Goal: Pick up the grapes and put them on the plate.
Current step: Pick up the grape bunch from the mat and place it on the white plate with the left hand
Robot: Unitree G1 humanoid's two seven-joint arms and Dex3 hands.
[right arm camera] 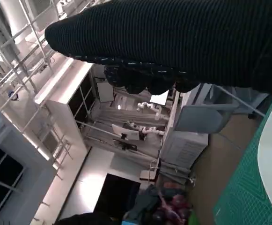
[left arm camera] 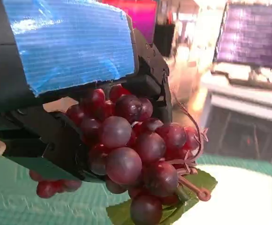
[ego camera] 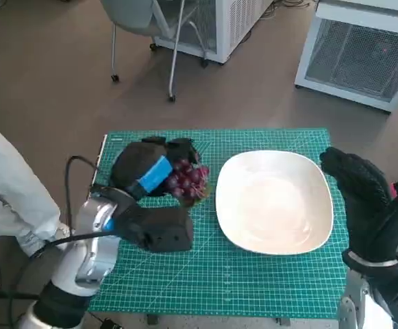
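Left robot hand (ego camera: 147, 175) clamped on grapes (ego camera: 188, 181), fingers wrapped round bunch; wrist view shows bunch (left arm camera: 131, 154) hanging from black fingers (left arm camera: 56, 140), green leaf beneath. Grapes just beside plate (ego camera: 274, 202), at its edge away from right robot hand, over green mat (ego camera: 219, 274) on table. Right robot hand (ego camera: 363, 199) at plate's opposite edge, holding nothing, fingers apart.
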